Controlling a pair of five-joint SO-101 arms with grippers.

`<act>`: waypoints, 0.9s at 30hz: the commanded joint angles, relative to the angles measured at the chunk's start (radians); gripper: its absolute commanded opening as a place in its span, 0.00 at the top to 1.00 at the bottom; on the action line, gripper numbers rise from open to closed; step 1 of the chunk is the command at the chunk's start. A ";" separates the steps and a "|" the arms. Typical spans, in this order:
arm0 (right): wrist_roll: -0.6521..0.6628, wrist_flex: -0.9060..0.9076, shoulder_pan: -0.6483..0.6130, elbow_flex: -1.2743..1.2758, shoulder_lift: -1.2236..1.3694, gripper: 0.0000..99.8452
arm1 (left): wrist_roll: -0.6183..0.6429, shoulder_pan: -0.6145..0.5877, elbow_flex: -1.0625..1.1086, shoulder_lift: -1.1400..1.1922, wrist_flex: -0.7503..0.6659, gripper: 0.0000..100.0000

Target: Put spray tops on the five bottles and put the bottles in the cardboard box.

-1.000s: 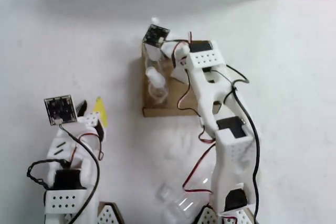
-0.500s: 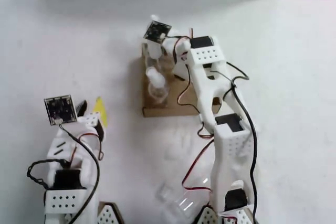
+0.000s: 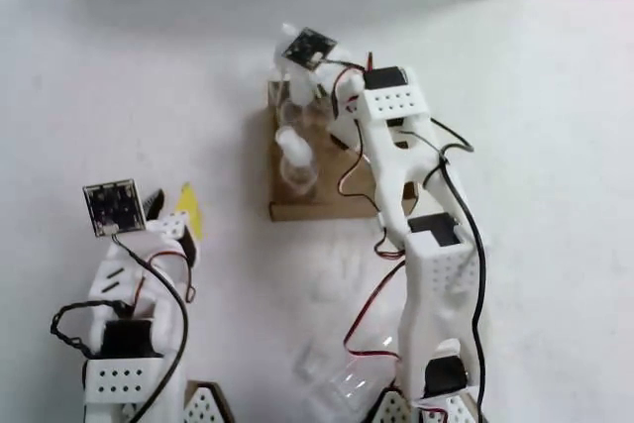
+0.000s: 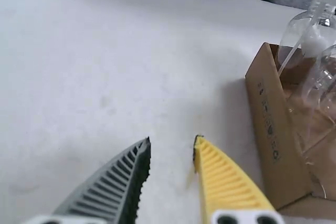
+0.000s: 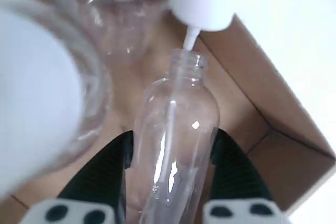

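White table (image 3: 119,66) spreads under two robot arms, with an open cardboard box (image 3: 322,207) near its middle. The right gripper (image 5: 172,148) is clamped on a clear bottle (image 5: 176,114) inside the box. The bottle's long axis runs along the fingers, its open neck pointing away from the wrist. A white spray top (image 5: 202,3) sits just off the neck, its tube down inside. The left gripper (image 4: 170,150) hangs part open and empty near the box.

High cam looks down on table (image 3: 119,66); wrist cams close-in; all share cardboard box (image 3: 297,207).
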 commanded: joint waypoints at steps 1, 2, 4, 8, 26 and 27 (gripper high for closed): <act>-0.041 0.019 0.025 -0.034 -0.071 0.98 | 0.014 -0.012 -0.008 0.012 -0.034 0.86; -0.043 0.019 0.028 -0.034 -0.071 0.98 | 0.014 -0.012 -0.008 0.012 -0.034 0.86; -0.043 0.019 0.038 -0.034 -0.073 0.98 | 0.014 -0.012 -0.008 0.012 -0.037 0.86; -0.094 0.016 0.042 -0.043 -0.074 0.98 | 0.014 -0.012 -0.005 0.012 -0.054 0.86; -0.181 0.022 0.042 -0.032 -0.174 0.98 | 0.014 -0.012 -0.005 0.012 -0.054 0.86; -0.181 0.031 0.047 -0.032 -0.174 0.98 | 0.014 -0.012 -0.005 0.012 -0.054 0.86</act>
